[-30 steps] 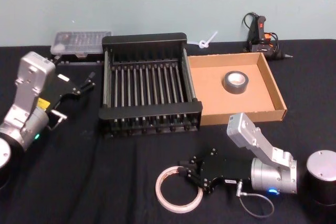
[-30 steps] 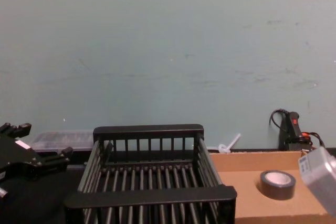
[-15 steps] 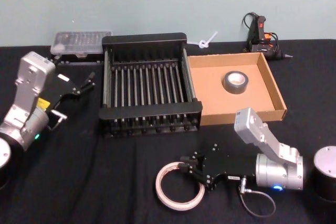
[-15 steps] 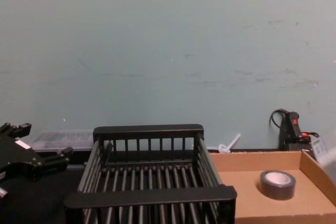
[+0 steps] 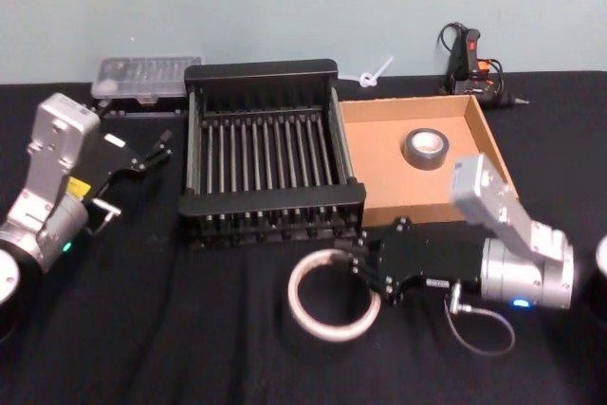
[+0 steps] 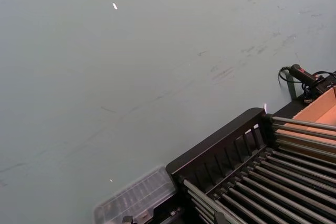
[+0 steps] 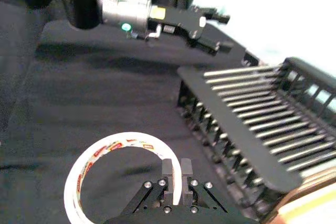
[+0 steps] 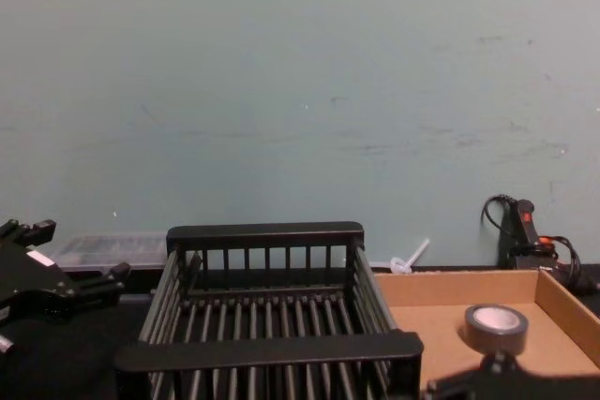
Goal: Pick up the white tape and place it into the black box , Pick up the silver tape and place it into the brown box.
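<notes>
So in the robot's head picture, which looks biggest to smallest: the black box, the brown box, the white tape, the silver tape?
1. black box
2. brown box, nearly as big
3. white tape
4. silver tape

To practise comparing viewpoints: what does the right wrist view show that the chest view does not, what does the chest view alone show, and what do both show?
Right wrist view alone: the white tape with the right gripper shut on its rim, above the black tablecloth.
Chest view alone: the silver tape lying in the brown box, and a glue gun by the wall.
Both: the black box, and the left gripper beside it.
</notes>
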Controlling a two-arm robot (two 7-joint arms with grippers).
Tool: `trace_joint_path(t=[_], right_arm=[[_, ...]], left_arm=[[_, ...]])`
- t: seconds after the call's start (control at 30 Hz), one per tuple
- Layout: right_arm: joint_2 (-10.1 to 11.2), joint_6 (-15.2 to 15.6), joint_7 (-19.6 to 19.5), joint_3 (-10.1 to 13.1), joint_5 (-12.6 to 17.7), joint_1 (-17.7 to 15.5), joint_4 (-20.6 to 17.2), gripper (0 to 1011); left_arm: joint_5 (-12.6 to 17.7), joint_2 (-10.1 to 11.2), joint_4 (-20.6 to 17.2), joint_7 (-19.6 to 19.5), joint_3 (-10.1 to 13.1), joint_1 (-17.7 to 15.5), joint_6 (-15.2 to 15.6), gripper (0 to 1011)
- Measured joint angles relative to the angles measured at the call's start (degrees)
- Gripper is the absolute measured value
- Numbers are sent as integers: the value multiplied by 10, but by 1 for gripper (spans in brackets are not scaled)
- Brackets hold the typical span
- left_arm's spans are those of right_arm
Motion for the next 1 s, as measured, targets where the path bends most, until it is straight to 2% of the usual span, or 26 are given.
trace_joint_path(t=[0.3, 0.57, 0.83, 1.0], right_arm=[[0, -3, -5, 12, 7, 21, -10, 96], [-16, -1, -13, 23, 14, 53, 8, 95], [-44, 17, -37, 29, 15, 93, 47, 96], [-71, 39, -58, 32, 13, 121, 82, 95]], left_arm=[[0, 0, 0, 0, 0, 0, 0, 1001], [0, 0, 0, 0, 0, 0, 0, 1001], [0, 0, 0, 0, 0, 0, 0, 1001], [0, 0, 0, 0, 0, 0, 0, 1001]])
